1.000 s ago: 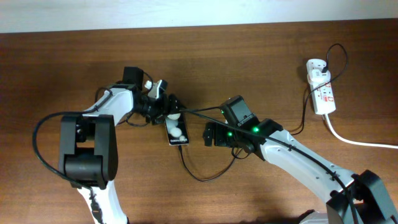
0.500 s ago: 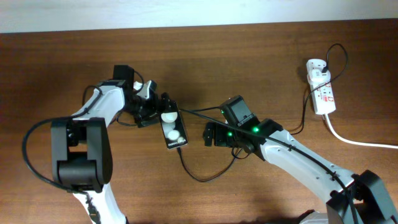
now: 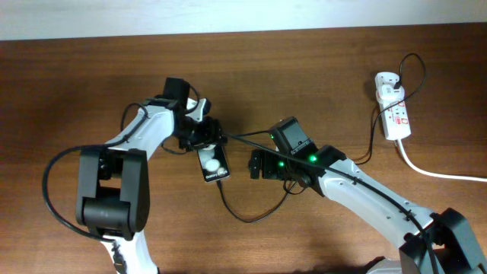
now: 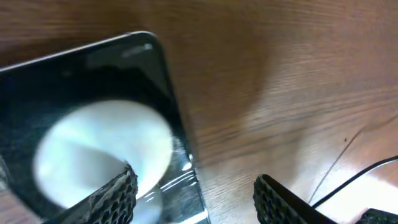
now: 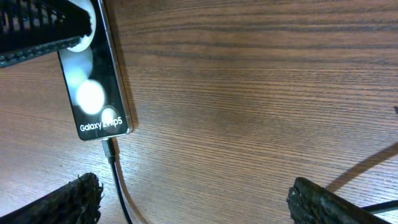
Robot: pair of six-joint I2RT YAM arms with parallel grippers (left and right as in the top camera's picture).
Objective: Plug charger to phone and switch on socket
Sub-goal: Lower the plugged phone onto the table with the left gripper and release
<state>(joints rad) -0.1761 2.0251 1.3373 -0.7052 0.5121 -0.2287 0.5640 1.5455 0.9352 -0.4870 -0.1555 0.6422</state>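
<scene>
Because your left pincer [image 4: 196, 199] hangs released right over the phone [image 4: 62, 81], with one of its fingers [image 4: 118, 190] above the screen's edge and the other above bare wood, any sideways drift there could nudge the handset. That would tug on the charger [image 5: 111, 152], whose tip looks seated in the end of the phone just ahead of your right pincer [image 5: 193, 205]. I judge it plugged in, though the joint is small, so confirm it before you trust it.

Your right pincer is also released, jaws spread wide with nothing between them. The thin black cable runs back under it and loops beside that arm. If you swing this arm away toward the socket [image 3: 394, 110], the loop could catch on a finger or the wrist and pull the tip out. Lift clear first.

The socket lies well apart from both pincers, out beyond the right arm's reach line, with its white cord [image 3: 434, 171] trailing off the edge. Its switches are small, so a press that lands off-centre may slide the strip instead of toggling it.

The surface [image 5: 249, 93] is dark, polished wood with a strong grain, slick enough for things to skate. Beyond its far edge runs a pale wall [image 3: 228, 15].
</scene>
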